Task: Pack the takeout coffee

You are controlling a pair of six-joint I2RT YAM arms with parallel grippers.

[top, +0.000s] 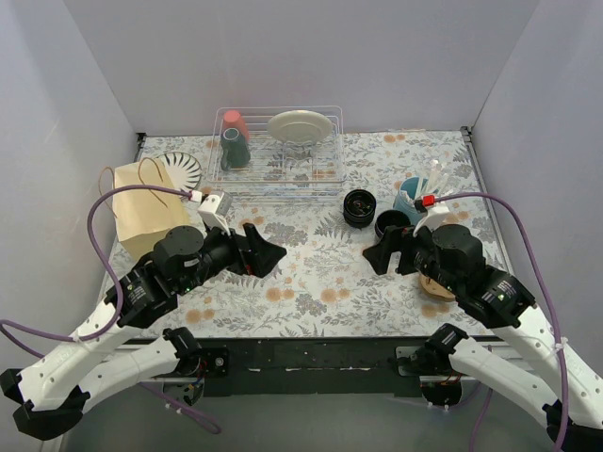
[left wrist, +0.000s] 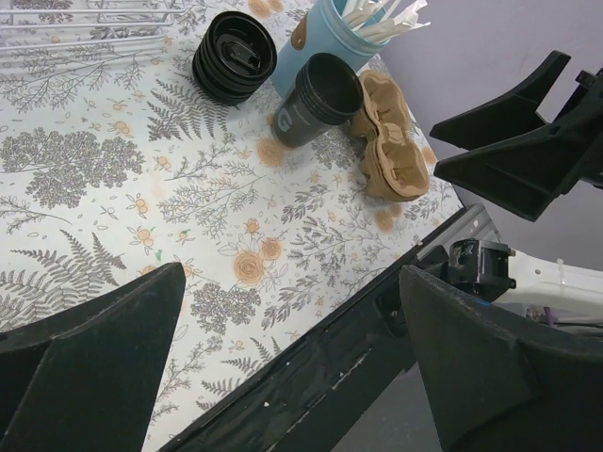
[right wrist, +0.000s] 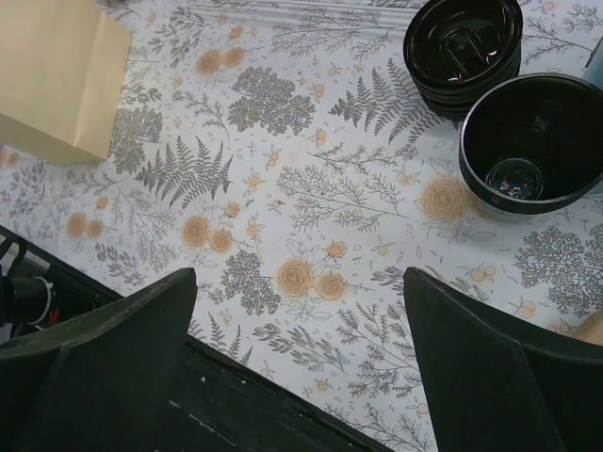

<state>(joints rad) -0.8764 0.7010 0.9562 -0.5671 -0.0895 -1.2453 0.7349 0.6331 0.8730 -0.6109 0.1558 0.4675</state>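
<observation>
The takeout coffee things are two black stacks at the right of the table. One is a stack of lids. The other, of cups, stands open and empty right beside it. The brown paper bag stands at the far left. My left gripper hovers open over the middle-left, holding nothing. My right gripper hovers open just in front of the open cups, also holding nothing. The two grippers face each other across the table's middle.
A light-blue cup of white sticks stands behind the open cups. A brown cardboard cup carrier lies under my right arm. A wire dish rack at the back holds teal and red tumblers and a plate. A striped plate lies behind the bag.
</observation>
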